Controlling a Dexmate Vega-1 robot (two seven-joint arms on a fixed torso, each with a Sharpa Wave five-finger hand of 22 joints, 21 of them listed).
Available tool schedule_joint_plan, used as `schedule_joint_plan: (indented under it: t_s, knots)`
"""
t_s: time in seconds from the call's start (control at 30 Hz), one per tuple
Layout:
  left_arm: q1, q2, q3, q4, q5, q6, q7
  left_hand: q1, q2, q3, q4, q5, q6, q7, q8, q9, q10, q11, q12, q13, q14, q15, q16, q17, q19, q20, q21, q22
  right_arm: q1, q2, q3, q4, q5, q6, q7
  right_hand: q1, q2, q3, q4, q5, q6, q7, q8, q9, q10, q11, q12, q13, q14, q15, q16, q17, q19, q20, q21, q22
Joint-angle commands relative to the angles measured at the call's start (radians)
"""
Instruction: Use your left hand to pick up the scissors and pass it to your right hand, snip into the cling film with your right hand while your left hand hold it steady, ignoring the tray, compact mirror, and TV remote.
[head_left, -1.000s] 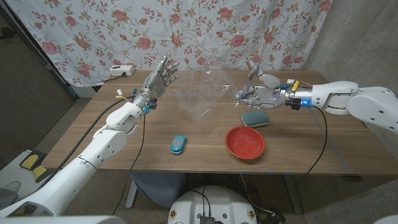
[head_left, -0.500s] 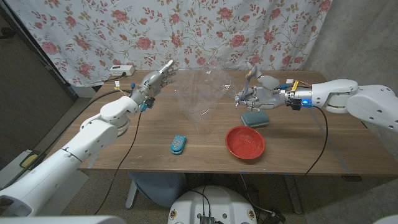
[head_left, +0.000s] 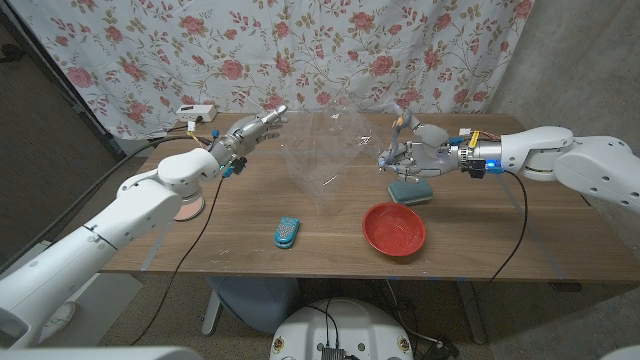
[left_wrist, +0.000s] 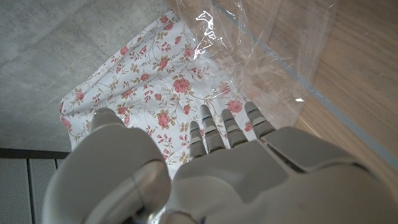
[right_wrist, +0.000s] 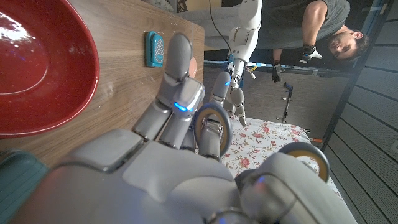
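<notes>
Right hand (head_left: 408, 152) grips scissors (right_wrist: 210, 127); left hand (head_left: 252, 131) spread, empty, fingers (left_wrist: 225, 127) near cling film (left_wrist: 261, 56).

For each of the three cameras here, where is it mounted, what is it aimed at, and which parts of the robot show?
Head view: on the robot's head, looking down at the table; both arms, left hand, right hand holding scissors.
Left wrist view: along the left hand toward the cling film and flowered curtain.
Right wrist view: along the right hand over the red tray; scissors handles, the left hand beyond.
Shared: head and left wrist views both show the cling film.
</notes>
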Motion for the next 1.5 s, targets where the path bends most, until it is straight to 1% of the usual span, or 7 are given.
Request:
schedule_joint_plan:
  t_s: [0.03, 0.17, 0.27, 0.33, 0.43, 0.9, 1.5]
  knots:
    - [-0.036, 0.039, 0.041, 0.016, 0.075, 0.032, -0.044, 0.022, -0.003, 0.0, -0.011, -0.007, -0.006, -0.01, -0.01, 0.001, -0.036, 0.006, -0.015, 0.0, -0.037, 0.01, -0.013, -0.008, -0.025, 0.014, -0.013, -0.004, 0.027, 0.016, -0.028, 0.023, -0.001, -0.003, 0.034, 0.013, 0.008, -0.005, -0.007, 0.006, 0.011, 0.002, 0.001, 0.005, 0.422, -0.229, 0.099, 0.007, -0.052, -0.056, 0.003, 0.002, -0.001, -0.048, 0.002, 0.004]
    - [-0.028, 0.027, 0.053, -0.008, 0.126, 0.047, 0.021, 0.037, -0.003, -0.002, -0.023, -0.011, -0.088, -0.009, -0.036, 0.001, -0.158, -0.003, -0.055, -0.018, -0.086, 0.024, -0.018, -0.034, -0.035, 0.01, -0.03, -0.014, 0.04, 0.02, -0.039, 0.027, -0.013, -0.002, 0.043, 0.016, 0.01, -0.004, -0.007, 0.006, 0.011, 0.002, 0.002, 0.007, 0.421, -0.226, 0.1, 0.008, -0.052, -0.056, 0.003, 0.002, -0.001, -0.049, 0.0, 0.0]
    - [-0.098, 0.091, 0.142, -0.11, 0.32, 0.198, 0.047, 0.051, 0.003, 0.002, -0.031, -0.012, -0.144, -0.011, -0.039, 0.001, -0.204, 0.014, -0.061, -0.028, -0.094, 0.036, -0.015, -0.048, -0.033, 0.018, -0.035, -0.016, 0.048, 0.021, -0.045, 0.027, -0.015, -0.009, 0.049, 0.021, 0.013, -0.004, -0.008, 0.007, 0.011, 0.001, 0.001, 0.008, 0.42, -0.226, 0.097, 0.004, -0.052, -0.055, 0.003, 0.002, -0.003, -0.047, 0.004, 0.004]
    - [-0.112, 0.086, 0.157, -0.105, 0.334, 0.197, 0.021, 0.05, 0.002, 0.0, -0.032, -0.013, -0.148, -0.013, -0.036, 0.001, -0.209, 0.006, -0.06, -0.031, -0.102, 0.036, -0.017, -0.051, -0.032, 0.015, -0.036, -0.016, 0.052, 0.018, -0.049, 0.026, -0.025, -0.005, 0.054, 0.024, 0.013, -0.005, -0.009, 0.007, 0.01, 0.002, 0.0, 0.008, 0.418, -0.229, 0.099, 0.008, -0.052, -0.055, 0.002, 0.002, -0.002, -0.05, 0.001, -0.002]
    - [-0.153, 0.096, 0.219, -0.13, 0.461, 0.257, 0.02, 0.049, 0.0, -0.001, -0.032, -0.014, -0.158, -0.015, -0.036, 0.001, -0.21, 0.006, -0.057, -0.034, -0.109, 0.033, -0.017, -0.055, -0.034, 0.017, -0.039, -0.017, 0.064, 0.014, -0.053, 0.027, -0.027, -0.016, 0.06, 0.023, 0.012, -0.008, -0.008, 0.006, 0.009, 0.001, -0.003, 0.007, 0.417, -0.228, 0.096, 0.003, -0.052, -0.055, 0.002, 0.001, -0.004, -0.05, 0.003, -0.001]
    - [-0.195, 0.037, 0.266, -0.013, 0.503, 0.215, -0.09, 0.041, -0.025, -0.021, -0.035, -0.007, -0.173, -0.026, -0.031, 0.001, -0.207, -0.012, -0.048, -0.046, -0.137, 0.021, -0.019, -0.071, -0.038, 0.007, -0.05, -0.02, 0.079, 0.018, -0.067, 0.037, -0.039, -0.017, 0.074, 0.051, 0.019, -0.008, -0.014, 0.006, 0.009, 0.002, -0.01, 0.011, 0.417, -0.226, 0.091, -0.004, -0.057, -0.055, 0.0, 0.001, -0.006, -0.049, 0.004, -0.011]
    - [-0.25, -0.004, 0.335, 0.007, 0.599, 0.223, -0.168, 0.057, -0.03, -0.027, -0.045, 0.011, -0.209, -0.03, -0.028, 0.002, -0.269, 0.0, -0.059, -0.064, -0.173, 0.029, -0.023, -0.096, -0.041, 0.004, -0.063, -0.023, 0.085, 0.019, -0.071, 0.039, -0.035, -0.02, 0.086, 0.071, 0.031, -0.008, -0.013, 0.004, 0.013, 0.003, -0.012, 0.021, 0.421, -0.226, 0.083, -0.015, -0.057, -0.055, -0.002, 0.0, -0.009, -0.047, 0.009, -0.016]
